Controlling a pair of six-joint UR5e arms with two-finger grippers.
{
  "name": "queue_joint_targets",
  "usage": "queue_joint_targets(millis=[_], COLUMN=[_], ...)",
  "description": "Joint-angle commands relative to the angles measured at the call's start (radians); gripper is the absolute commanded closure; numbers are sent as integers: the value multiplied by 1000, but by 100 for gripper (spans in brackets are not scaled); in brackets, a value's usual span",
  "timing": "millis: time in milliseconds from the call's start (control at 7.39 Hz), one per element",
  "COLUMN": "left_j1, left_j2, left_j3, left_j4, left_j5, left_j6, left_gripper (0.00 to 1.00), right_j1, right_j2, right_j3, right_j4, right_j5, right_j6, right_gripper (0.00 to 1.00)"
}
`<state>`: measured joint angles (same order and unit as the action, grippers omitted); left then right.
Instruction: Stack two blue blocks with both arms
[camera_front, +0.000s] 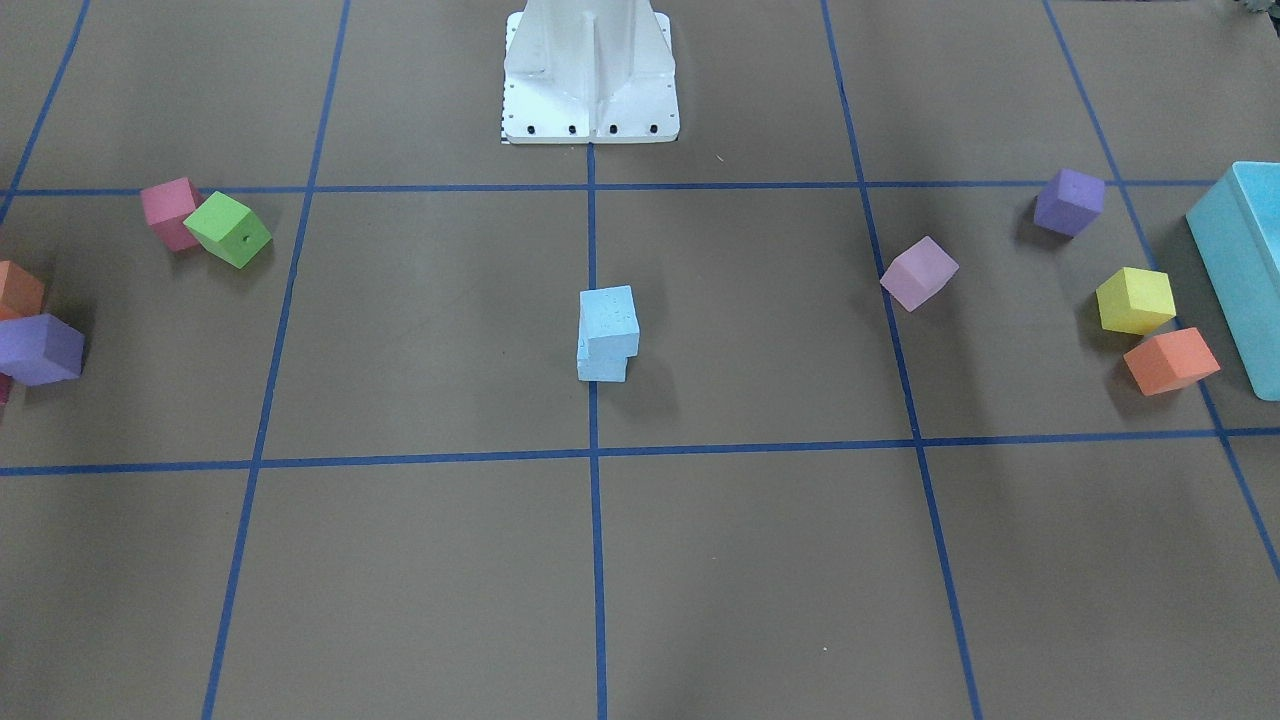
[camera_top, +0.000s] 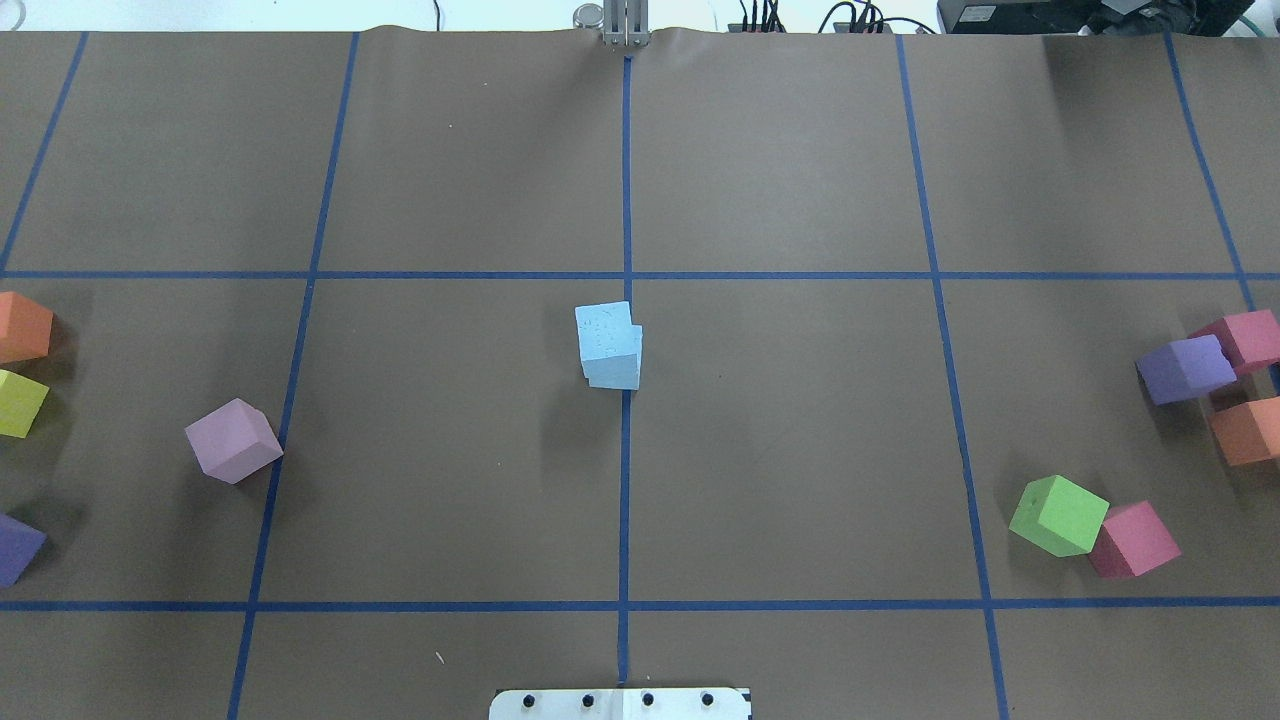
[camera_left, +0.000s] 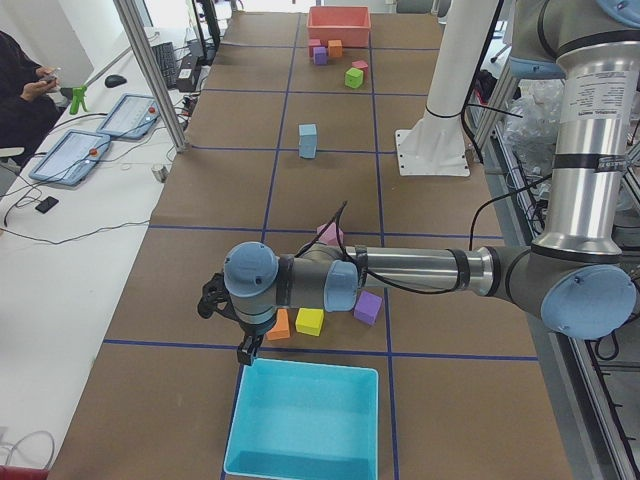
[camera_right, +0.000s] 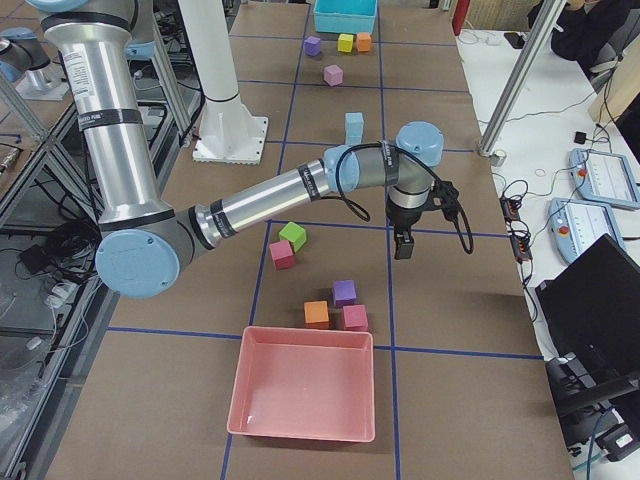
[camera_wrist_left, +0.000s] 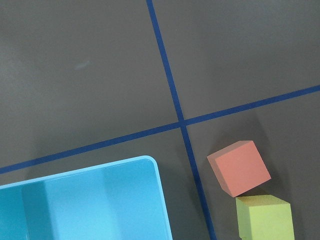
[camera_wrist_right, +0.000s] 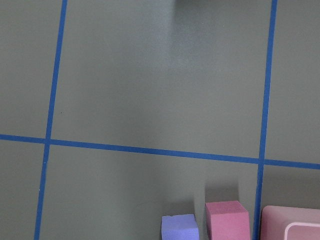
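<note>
Front-facing view: two blue blocks (camera_front: 607, 335) stand stacked at the middle of the counter (camera_front: 420, 560), on the centre tape line. The upper one sits offset from the lower and overhangs a little. It rests flat, so the stack looks finished. No arm shows here.

Overhead view: the same stack, with the upper block twisted slightly so the corners do not match. Nothing touches it.

Left side view: the near left arm (camera_left: 420, 270) reaches high above the counter, well apart from the stack. Its left end effector (camera_left: 248, 350) hangs over the rim of a turquoise box (camera_left: 305, 415), near an orange cube (camera_left: 279, 324) and a yellow cube (camera_left: 309, 321). I cannot tell whether the fingers are apart or together. It looks parked clear of the stack.

Right side view: the near right arm (camera_right: 270, 200) stretches out, its right end effector (camera_right: 404, 245) pointing down over bare counter, short of a pink tray (camera_right: 300, 400). Again I cannot tell the fingers' state.

Left wrist view: the box corner, with the orange cube just beside the yellow one. No fingers in frame.

Right wrist view: tape lines, a purple cube (camera_wrist_right: 180, 227), a pink cube (camera_wrist_right: 227, 220) and the tray's corner. No fingers in frame.
</note>
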<state>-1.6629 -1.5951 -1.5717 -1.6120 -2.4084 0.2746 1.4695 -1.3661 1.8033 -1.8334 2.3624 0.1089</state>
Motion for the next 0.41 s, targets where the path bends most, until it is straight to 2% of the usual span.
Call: queue_joint_targets(millis=[0, 271], left_j1=[0, 0], left_j2=[1, 3], left_j3=[-1, -1], left_j4=[-2, 0], left_j5=[0, 0], left_j6=[0, 0], left_gripper=[2, 2], right_j1=[0, 0], right_j2=[-2, -2], right_j3=[1, 1], right_j4=[0, 0], right_j5=[0, 0], right_j6=[-2, -2], right_gripper=[0, 0])
